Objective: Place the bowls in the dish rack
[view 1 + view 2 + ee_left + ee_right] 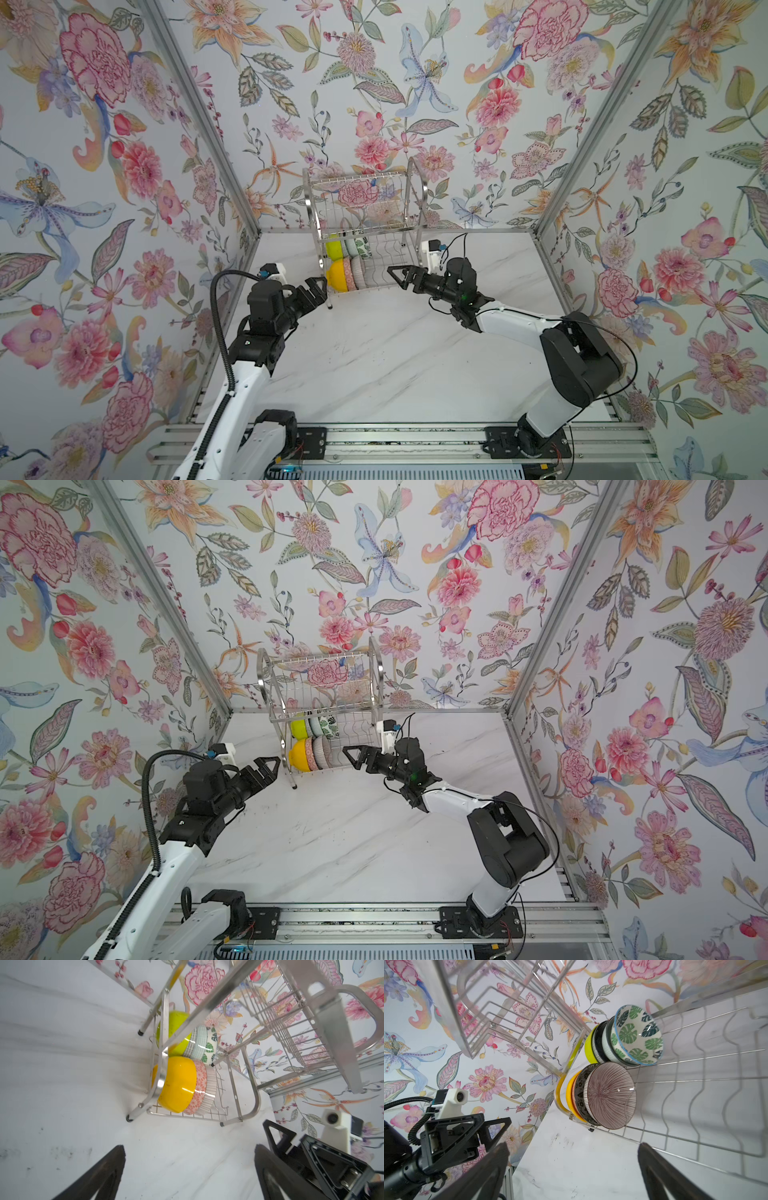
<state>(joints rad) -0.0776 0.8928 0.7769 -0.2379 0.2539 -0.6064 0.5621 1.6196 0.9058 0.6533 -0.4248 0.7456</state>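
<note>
Jaws gape wide and empty on my left gripper [316,289] and right gripper [397,277]. Bowls [345,266] stand on edge in the lower tier of the rack [309,203]; both grippers flank it, angled inward.

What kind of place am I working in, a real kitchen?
Probably a staged test booth, not a kitchen: flowered wallpaper walls in metal frames, a marble-look tabletop, and a mounting rail in front.

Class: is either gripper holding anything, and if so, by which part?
Nothing is held. The left gripper and right gripper are both open and empty; the bowls sit in the dish rack.
</note>
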